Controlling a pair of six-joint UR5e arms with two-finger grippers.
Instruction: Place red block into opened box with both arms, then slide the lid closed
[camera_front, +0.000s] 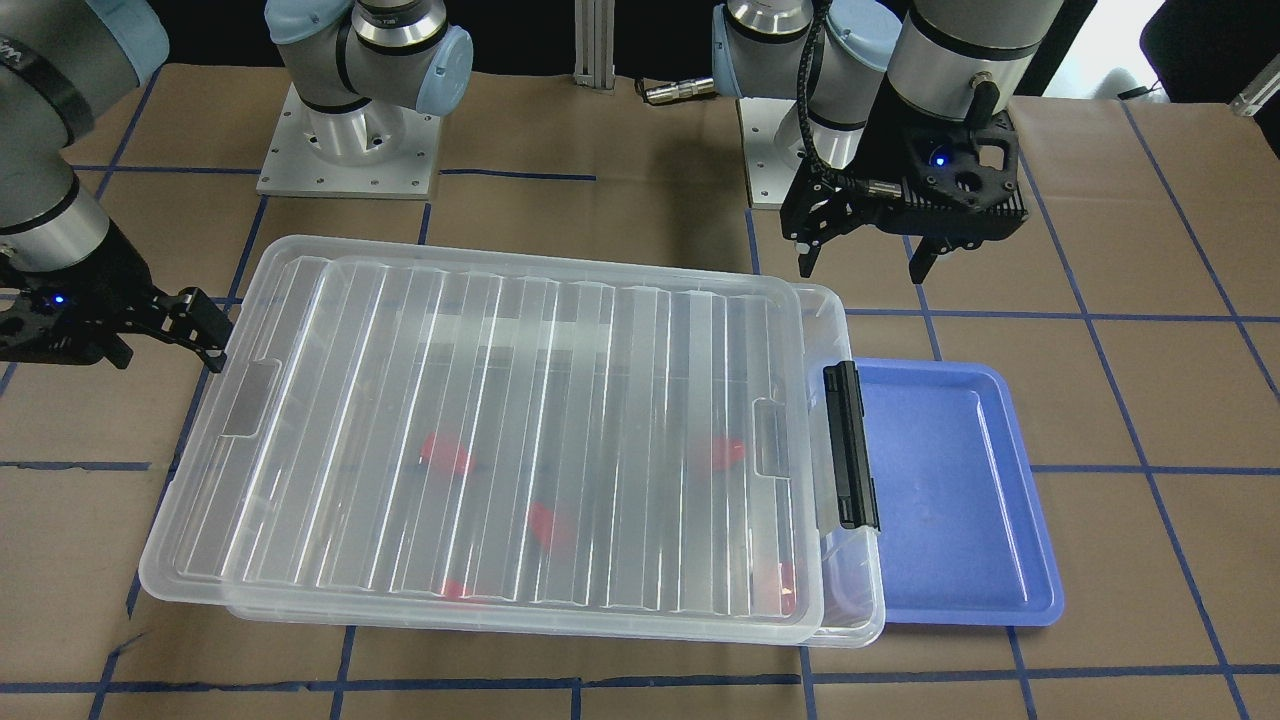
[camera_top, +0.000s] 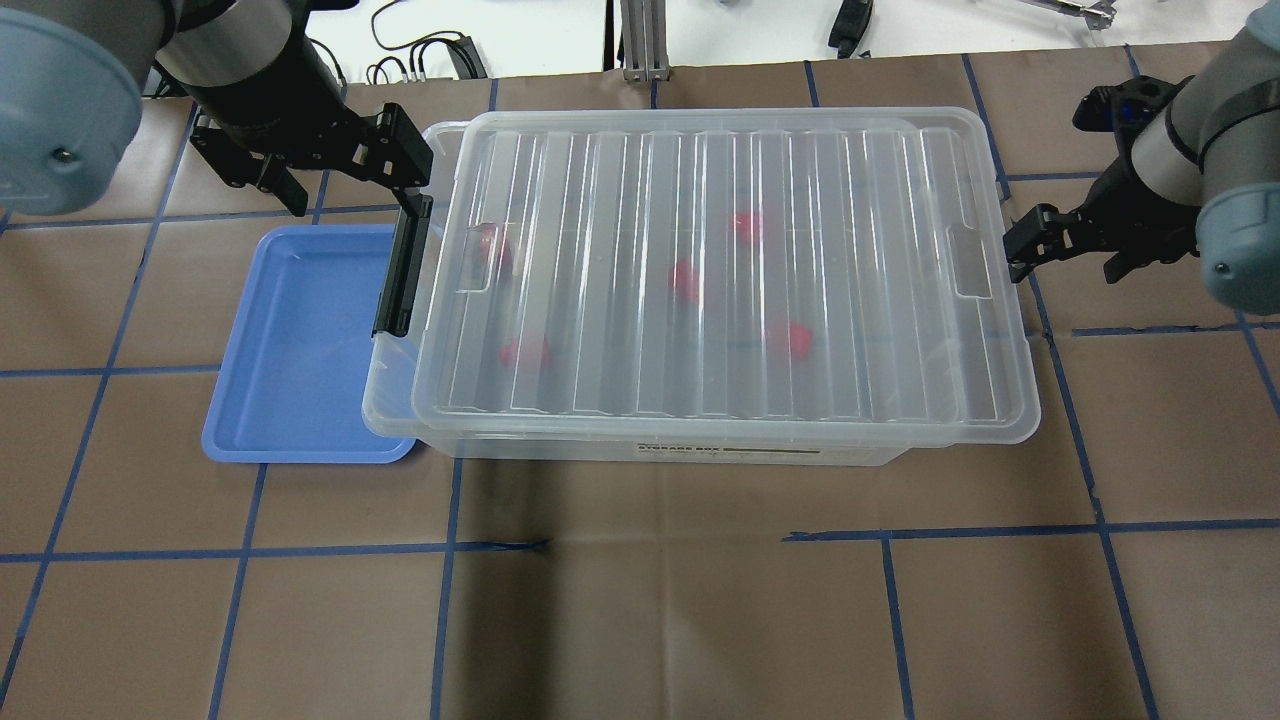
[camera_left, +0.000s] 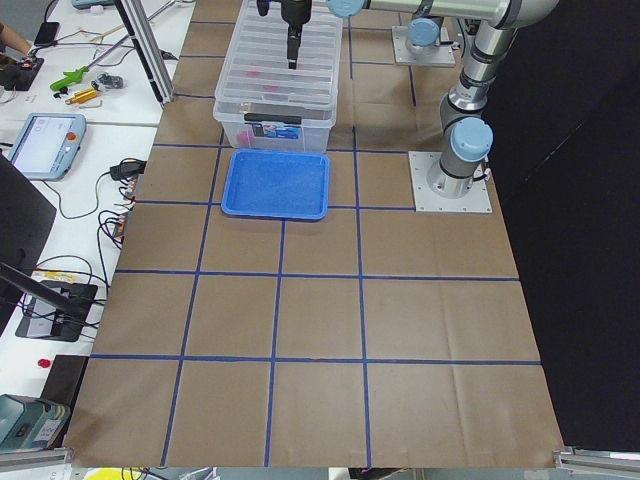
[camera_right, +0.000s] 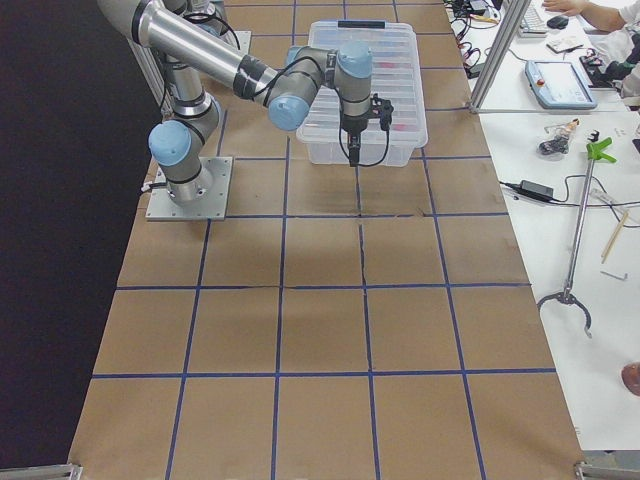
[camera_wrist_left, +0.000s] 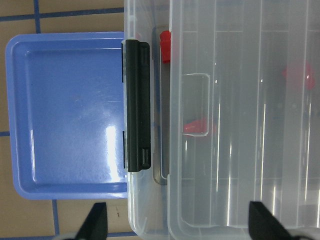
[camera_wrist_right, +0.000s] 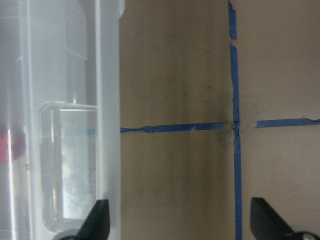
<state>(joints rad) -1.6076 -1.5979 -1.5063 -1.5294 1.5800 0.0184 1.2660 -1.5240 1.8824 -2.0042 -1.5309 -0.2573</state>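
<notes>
Looking down on the brown paper-covered counter with its blue tape grid, we find the large clear plastic storage box lying under its ribbed clear plastic lid. The lid sits offset toward the robot's right. It overhangs that short end and leaves a narrow strip uncovered at the end that carries the black latch bar. Five small red plastic blocks lie scattered inside the box, blurred through the lid. In the left wrist view one of them shows at the uncovered strip.

The silver-grey left arm hangs above the latch end, its jaws spread wide and holding nothing. The silver-grey right arm reaches to the opposite short end. Its jaws are also wide open and empty, close beside the lid's rim, and we cannot tell whether they touch it. A shallow blue plastic tray lies just beside the latch end.
</notes>
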